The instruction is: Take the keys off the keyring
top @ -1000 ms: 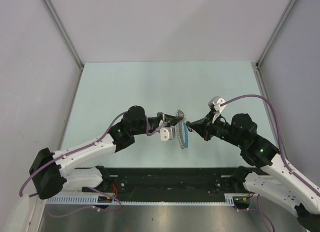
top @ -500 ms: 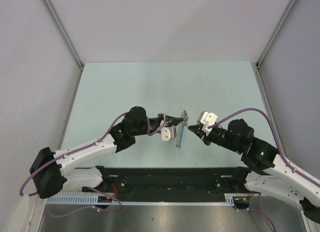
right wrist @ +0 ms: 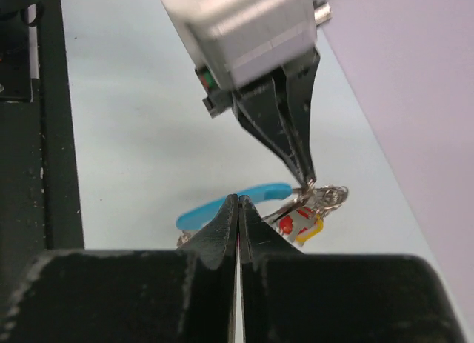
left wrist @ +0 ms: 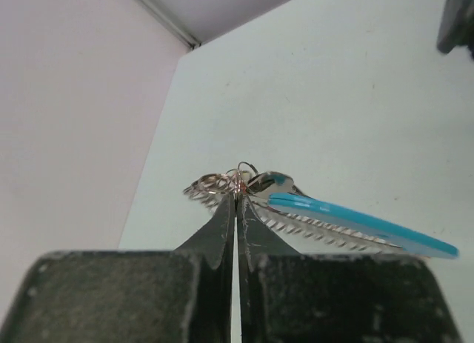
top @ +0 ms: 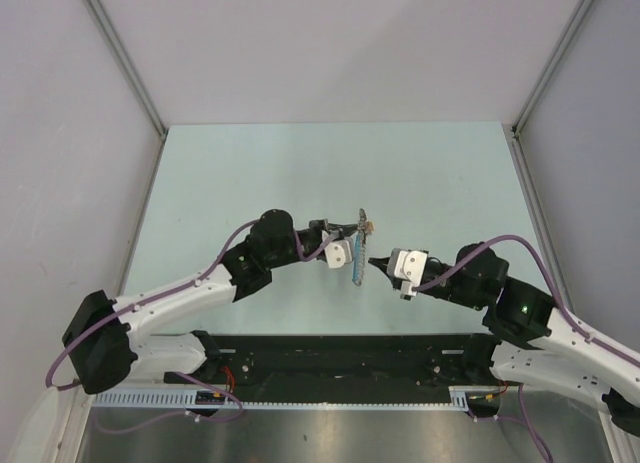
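Two hands: left hand (left wrist: pixel 235 201) clamped on one keyring (left wrist: pixel 217 184) with keys (left wrist: pixel 311 227), one blue strap (left wrist: pixel 359 221); right hand (right wrist: pixel 237 201) pinched together.

A pale mint-green table (top: pixel 250 163) sits inside lavender-white walls (top: pixel 60 183) (grey metal posts (top: pixel 120 58) mark the back corners). Along its near edge lies a black base plate (top: pixel 340 358), then a white toothed strip (top: pixel 300 404) and a brushed steel sheet (top: pixel 330 438).

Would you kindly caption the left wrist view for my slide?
Left tool pinches the keyring; keys and blue strap fan out over the table.
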Controlling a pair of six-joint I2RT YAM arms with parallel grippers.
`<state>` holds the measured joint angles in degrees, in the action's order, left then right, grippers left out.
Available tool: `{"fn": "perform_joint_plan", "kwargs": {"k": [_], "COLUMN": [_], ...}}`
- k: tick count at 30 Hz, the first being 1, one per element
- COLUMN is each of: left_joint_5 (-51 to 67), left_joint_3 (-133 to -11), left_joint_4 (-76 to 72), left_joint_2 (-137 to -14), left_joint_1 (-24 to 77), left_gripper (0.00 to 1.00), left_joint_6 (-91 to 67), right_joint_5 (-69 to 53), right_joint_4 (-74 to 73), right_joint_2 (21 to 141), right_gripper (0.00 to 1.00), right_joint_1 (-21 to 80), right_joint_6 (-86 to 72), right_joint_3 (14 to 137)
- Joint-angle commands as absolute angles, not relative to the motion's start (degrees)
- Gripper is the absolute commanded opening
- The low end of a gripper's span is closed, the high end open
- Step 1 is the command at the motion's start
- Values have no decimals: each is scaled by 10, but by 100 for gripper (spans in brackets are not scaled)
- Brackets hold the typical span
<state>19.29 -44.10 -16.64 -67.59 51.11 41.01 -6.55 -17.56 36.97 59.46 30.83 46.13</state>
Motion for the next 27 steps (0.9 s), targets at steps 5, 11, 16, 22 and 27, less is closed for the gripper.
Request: {"fn": "perform_joint_plan", "kwargs": {"k": [5,11,16,22,27], "left_joint_5": [174,249,283,294,303], "left_joint_3": [-417,-374,-376,-374,-375], "left_joint_4": [-265,-323,-321,-309,-306], "left_joint_2": [-670,-644,-637,-624,-613], "left_joint_1": [515,514,514,514,514], "left_gripper": [0,0,0,0,0], "left_joint_6": [360,388,402,410,413], "right_joint_5": [-117,-19,-145,-318,-459], "right_joint_4": [-119,-58,-70,-45,-5], "right_joint_2": [392,352,351,369,407], "right_gripper": [0,26,41,46,48], "right_joint_1": [598,591,496,350,262], "right_joint_6": [379,268,187,43,-91], "right_joint_3": [477,434,429,429,429]}}
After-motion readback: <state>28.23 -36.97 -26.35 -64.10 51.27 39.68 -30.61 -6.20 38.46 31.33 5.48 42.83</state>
